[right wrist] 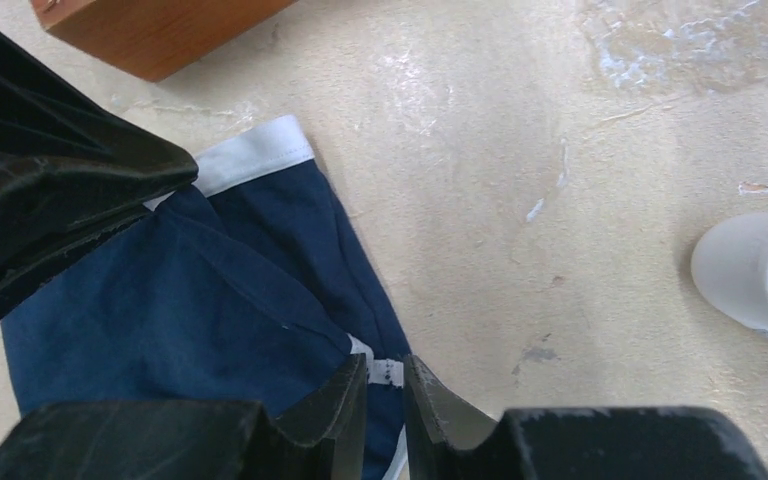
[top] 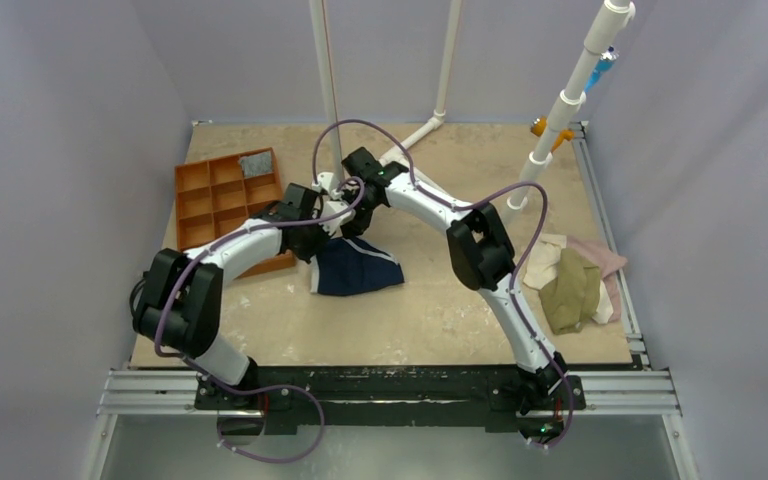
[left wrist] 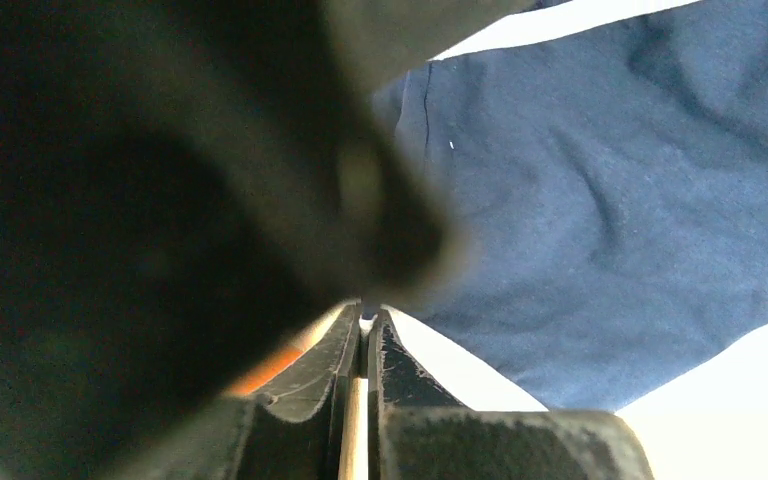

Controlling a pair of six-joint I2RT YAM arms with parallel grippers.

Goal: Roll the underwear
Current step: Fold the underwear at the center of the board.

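Observation:
The navy-blue underwear [top: 355,270] lies crumpled on the table in front of both grippers, its far edge lifted. In the right wrist view its white trim [right wrist: 255,155] runs along the far edge of the underwear [right wrist: 190,300]. My right gripper [right wrist: 385,372] is slightly open around a piece of white trim at the cloth's right corner; it also shows in the top view [top: 348,212]. My left gripper [top: 326,228] is beside it, its jaws nearly closed [left wrist: 365,322] with a pale bit of trim at the tips. The underwear [left wrist: 610,220] fills the right of the left wrist view.
An orange compartment tray [top: 222,205] with a grey cloth [top: 257,163] stands just left of the grippers; its corner [right wrist: 150,30] is close. White pipe posts [top: 326,80] stand behind, one foot [right wrist: 755,270] near the right gripper. An olive-green garment [top: 570,290] on pale pink cloth [top: 605,258] lies at right.

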